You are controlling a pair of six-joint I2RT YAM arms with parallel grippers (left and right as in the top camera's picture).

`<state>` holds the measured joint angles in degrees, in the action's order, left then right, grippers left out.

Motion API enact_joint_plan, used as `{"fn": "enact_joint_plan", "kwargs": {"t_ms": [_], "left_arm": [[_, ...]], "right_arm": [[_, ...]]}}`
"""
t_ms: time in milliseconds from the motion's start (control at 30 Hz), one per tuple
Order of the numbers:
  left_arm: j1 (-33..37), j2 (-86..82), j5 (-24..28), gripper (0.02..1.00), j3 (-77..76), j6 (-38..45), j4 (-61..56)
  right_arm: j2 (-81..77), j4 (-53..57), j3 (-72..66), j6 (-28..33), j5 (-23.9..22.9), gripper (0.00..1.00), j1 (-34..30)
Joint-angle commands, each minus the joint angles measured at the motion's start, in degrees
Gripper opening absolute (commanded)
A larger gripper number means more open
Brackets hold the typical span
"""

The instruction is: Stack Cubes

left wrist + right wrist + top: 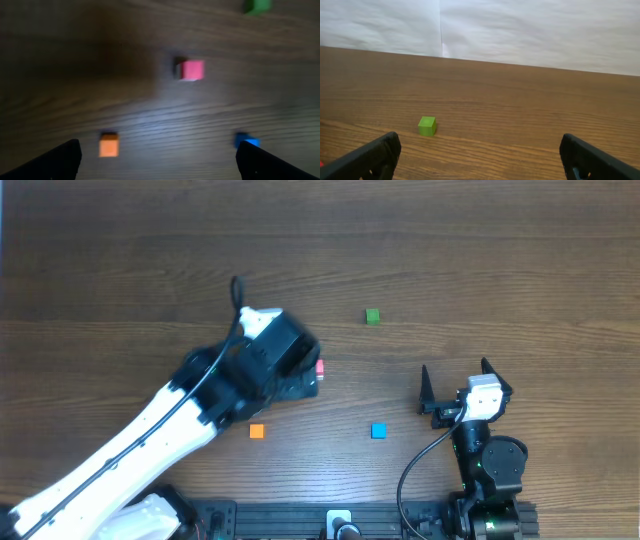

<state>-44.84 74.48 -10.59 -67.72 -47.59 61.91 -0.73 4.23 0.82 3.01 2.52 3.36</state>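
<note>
Five small cubes are on the wooden table (120, 270): green (373, 316) at the back, pink (320, 366) stacked on white in the middle, orange (257, 431) and blue (378, 430) nearer the front. My left arm (260, 355) reaches to the middle, its wrist right beside the pink cube. My left gripper (157, 145) is lifted and open, with nothing between its fingers; below it are the pink cube (192, 70), orange cube (108, 145) and blue cube (246, 141). My right gripper (455, 375) stands open and empty at the front right, facing the green cube (427, 126).
A white wall (520, 30) rises behind the table's far edge. The arm bases and a black rail (340, 520) run along the front edge. Bare wood spreads across the back and far left of the table.
</note>
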Motion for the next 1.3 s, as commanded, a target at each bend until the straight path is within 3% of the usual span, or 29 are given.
{"fn": "enact_joint_plan", "kwargs": {"t_ms": [33,333,533,1300], "left_arm": [[0.1,-6.5,-0.3,0.998,13.8,-2.4,-2.8],[0.1,-9.0,3.0,0.967,32.8,-2.6,-17.8],[0.1,-8.6,3.0,0.945,33.7,-2.6,-18.5],[0.0,-0.2,3.8,0.663,34.4,-3.7,-21.3]], "right_arm": [[0.4,-0.2,-0.5,-0.1,0.6,0.993,-0.4],[0.4,-0.2,-0.5,-0.1,0.6,0.991,-0.4],[0.4,-0.2,-0.5,-0.1,0.6,0.993,-0.4],[0.4,-0.2,-0.5,-0.1,0.6,0.993,-0.4]]}}
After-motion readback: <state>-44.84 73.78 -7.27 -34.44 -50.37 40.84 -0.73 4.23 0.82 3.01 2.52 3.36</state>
